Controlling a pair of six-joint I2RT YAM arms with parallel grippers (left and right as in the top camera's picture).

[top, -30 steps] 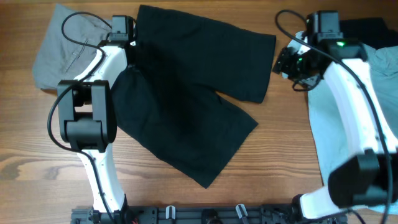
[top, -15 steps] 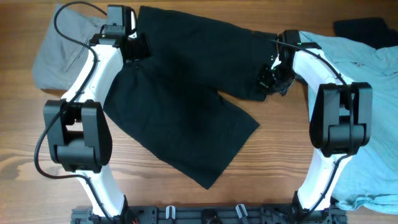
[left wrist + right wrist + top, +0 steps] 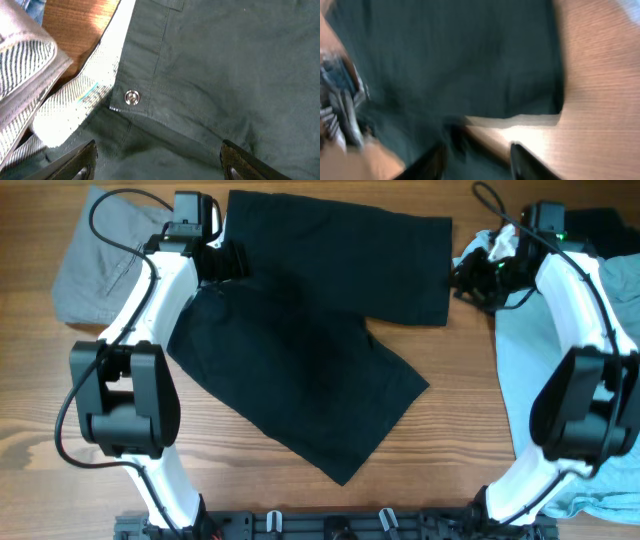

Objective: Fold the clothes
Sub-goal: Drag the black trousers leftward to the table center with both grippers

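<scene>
- Plain black fabric shorts (image 3: 310, 350): spread flat, centre of the overhead frame, on the brown wooden table (image 3: 40, 430). Silver snap button (image 3: 132, 97) at the waistband, white lining (image 3: 70, 110) beside it.
- Grey shorts (image 3: 85, 265): upper left, partly under the left arm's cable.
- Light blue T-shirt (image 3: 520, 370): right edge, under the right arm.
- Left gripper (image 3: 225, 260): over the waistband corner, fingers spread wide, holding nothing.
- Right gripper (image 3: 470, 277): just beside the shorts' upper-right hem; wrist view blurred, fingers apart.

Black shorts (image 3: 310, 350), seemingly grey shorts (image 3: 90, 265), on table (image 3: 40, 400)
</scene>
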